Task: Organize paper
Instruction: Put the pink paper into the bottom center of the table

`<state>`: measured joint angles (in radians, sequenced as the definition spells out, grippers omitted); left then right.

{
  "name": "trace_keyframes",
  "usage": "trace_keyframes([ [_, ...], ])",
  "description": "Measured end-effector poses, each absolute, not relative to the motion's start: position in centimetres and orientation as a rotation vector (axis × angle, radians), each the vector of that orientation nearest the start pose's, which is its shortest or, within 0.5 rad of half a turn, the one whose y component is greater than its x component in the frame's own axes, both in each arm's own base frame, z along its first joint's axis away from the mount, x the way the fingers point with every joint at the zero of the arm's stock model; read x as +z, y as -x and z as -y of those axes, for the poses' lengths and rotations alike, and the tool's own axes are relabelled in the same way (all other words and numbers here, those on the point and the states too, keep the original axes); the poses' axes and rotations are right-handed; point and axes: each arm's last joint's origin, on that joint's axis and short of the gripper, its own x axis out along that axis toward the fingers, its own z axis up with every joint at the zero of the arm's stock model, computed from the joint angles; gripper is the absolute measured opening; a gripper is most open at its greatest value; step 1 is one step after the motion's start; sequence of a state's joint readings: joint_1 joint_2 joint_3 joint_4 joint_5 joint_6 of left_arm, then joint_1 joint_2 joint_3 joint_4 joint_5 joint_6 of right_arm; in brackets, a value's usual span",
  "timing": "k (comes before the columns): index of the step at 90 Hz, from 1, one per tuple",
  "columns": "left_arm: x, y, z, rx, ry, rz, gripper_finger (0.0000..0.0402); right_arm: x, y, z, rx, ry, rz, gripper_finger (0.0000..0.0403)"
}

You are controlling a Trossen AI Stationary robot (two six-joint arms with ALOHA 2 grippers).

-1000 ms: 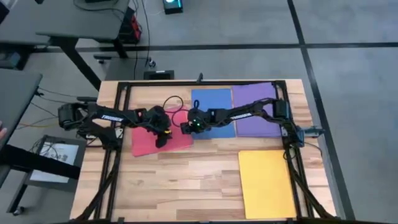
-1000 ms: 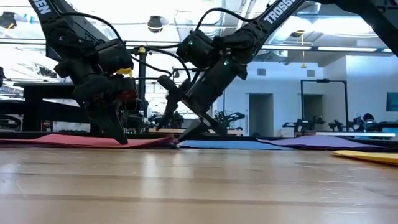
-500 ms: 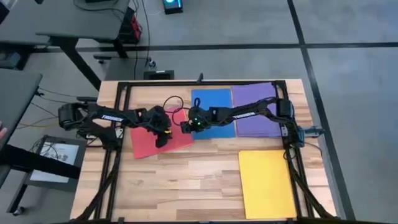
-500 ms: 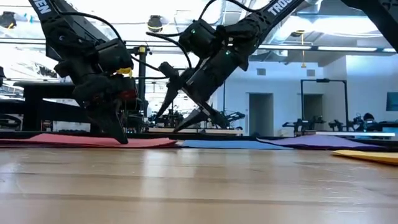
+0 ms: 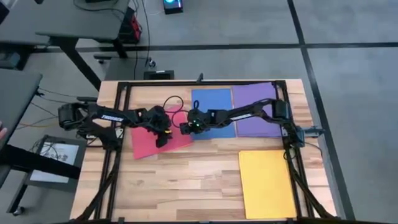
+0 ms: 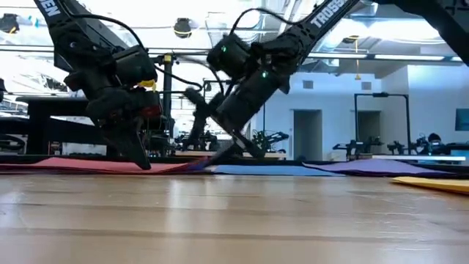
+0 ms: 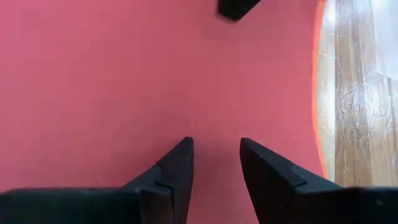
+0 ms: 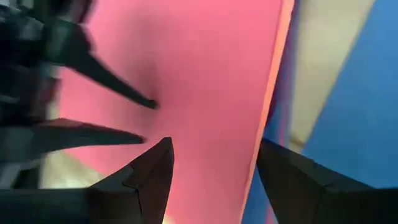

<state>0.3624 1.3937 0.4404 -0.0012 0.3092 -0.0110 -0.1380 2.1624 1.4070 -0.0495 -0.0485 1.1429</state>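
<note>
Overhead, table-level, perhaps two (close) wrist views.

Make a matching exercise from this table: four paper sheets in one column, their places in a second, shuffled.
Sheets
1. pink-red sheet
2. blue sheet
3. purple sheet
4. yellow sheet

Places
A. alone near the right front corner
B. between two other sheets at the back
C. under the left gripper
D. back right corner

Pairs: 1-C, 2-B, 3-D, 4-A

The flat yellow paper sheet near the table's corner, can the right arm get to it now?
Probably yes. The yellow paper sheet lies uncovered on the right arm's side, while the right gripper is open over the pink-red sheet's edge, holding nothing.
</note>
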Motion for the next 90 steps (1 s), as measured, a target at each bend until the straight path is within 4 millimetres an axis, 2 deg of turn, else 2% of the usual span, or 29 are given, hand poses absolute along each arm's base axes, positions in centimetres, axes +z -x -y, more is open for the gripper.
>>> trace_keyframes([
  [12,12.1,-20.8,-7.0,0.051,0.319,-0.901,0.0115,13.1,-44.8,6.5,-0.536,-1.147,-0.669,0.0211],
  [27,12.1,-20.8,-7.0,0.050,0.314,-0.901,0.0115,14.3,-44.8,6.7,-0.517,-1.148,-0.633,0.0211],
  [61,12.1,-20.8,-7.0,0.049,0.310,-0.901,0.0115,14.3,-44.1,7.1,-0.564,-1.140,-0.695,0.0211],
  [74,12.1,-20.8,-7.0,0.049,0.310,-0.901,0.0115,15.1,-44.5,7.4,-0.525,-1.147,-0.619,0.0211],
  [90,12.1,-20.8,-7.0,0.049,0.311,-0.901,0.0115,14.0,-44.8,6.6,-0.524,-1.160,-0.639,0.0211],
])
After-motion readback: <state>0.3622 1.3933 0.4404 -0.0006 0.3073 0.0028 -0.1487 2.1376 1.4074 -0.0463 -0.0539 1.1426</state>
